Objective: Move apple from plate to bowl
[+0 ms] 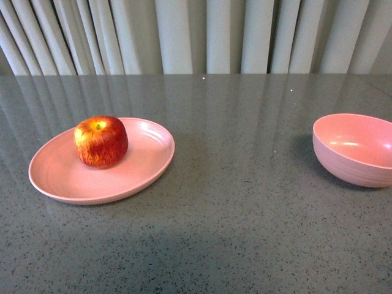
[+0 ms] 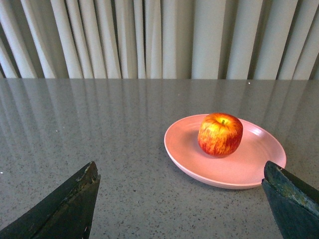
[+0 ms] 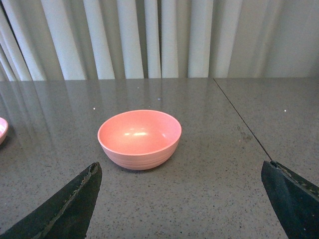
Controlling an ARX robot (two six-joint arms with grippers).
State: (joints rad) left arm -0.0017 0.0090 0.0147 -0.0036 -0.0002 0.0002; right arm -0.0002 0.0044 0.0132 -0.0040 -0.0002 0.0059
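The red and yellow apple sits upright on the shallow pink plate at the left of the table. The deep pink bowl stands empty at the right edge. Neither arm shows in the front view. In the left wrist view my left gripper is open and empty, short of the plate, with the apple beyond it. In the right wrist view my right gripper is open and empty, short of the bowl.
The grey speckled table ends at a pale pleated curtain at the back. A thin seam runs across the tabletop beside the bowl in the right wrist view. The plate's rim peeks in at that view's edge.
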